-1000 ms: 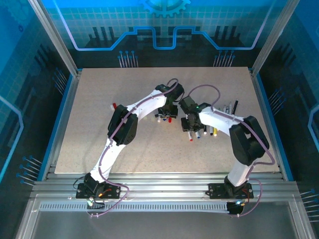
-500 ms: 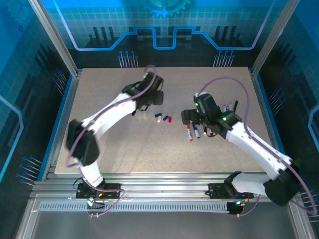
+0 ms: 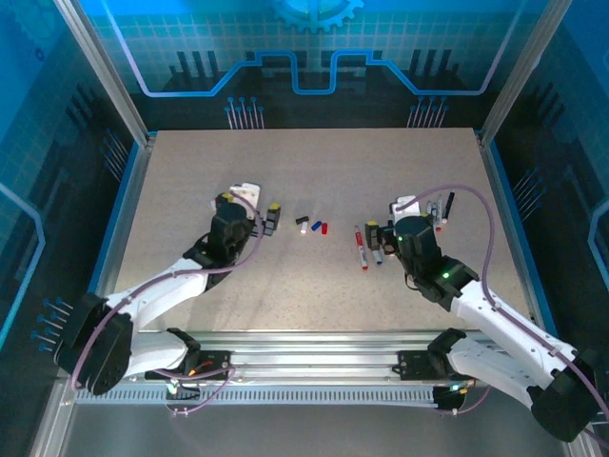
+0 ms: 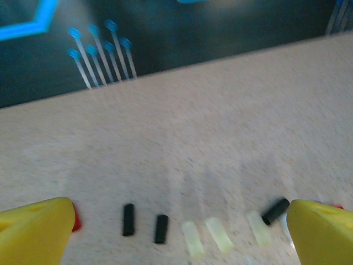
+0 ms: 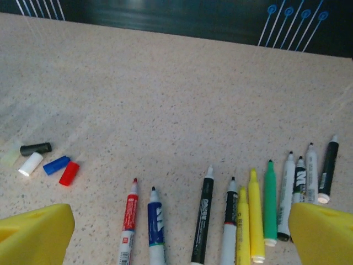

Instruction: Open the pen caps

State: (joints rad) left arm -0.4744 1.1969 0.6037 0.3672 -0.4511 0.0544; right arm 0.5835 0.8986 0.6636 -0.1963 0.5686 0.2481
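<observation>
Loose pen caps lie mid-table: black (image 5: 36, 148), white (image 5: 30, 163), blue (image 5: 56, 164) and red (image 5: 69, 173), seen from above as a small cluster (image 3: 314, 227). In the blurred left wrist view, black caps (image 4: 128, 219) and pale yellow caps (image 4: 219, 233) lie on the table ahead of my left gripper (image 4: 179, 223), which is open and holds nothing. Uncapped pens lie in a row, among them red (image 5: 128, 221), blue (image 5: 155, 226), black (image 5: 202, 218), yellow (image 5: 256, 215) and green (image 5: 269, 204). My right gripper (image 5: 179, 223) is open above their near ends. From above, the left gripper (image 3: 269, 220) is left of the caps and the right gripper (image 3: 376, 231) is by the pens (image 3: 361, 248).
More pens (image 3: 440, 204) lie at the right, near the right arm's wrist. The beige table (image 3: 285, 162) is bordered by a blue rim and metal frame posts. Both arms reach over the table from the near edge.
Both arms have lifted their grippers higher above the table and moved them apart. Both grippers have opened. The caps and pens lie where they were.
</observation>
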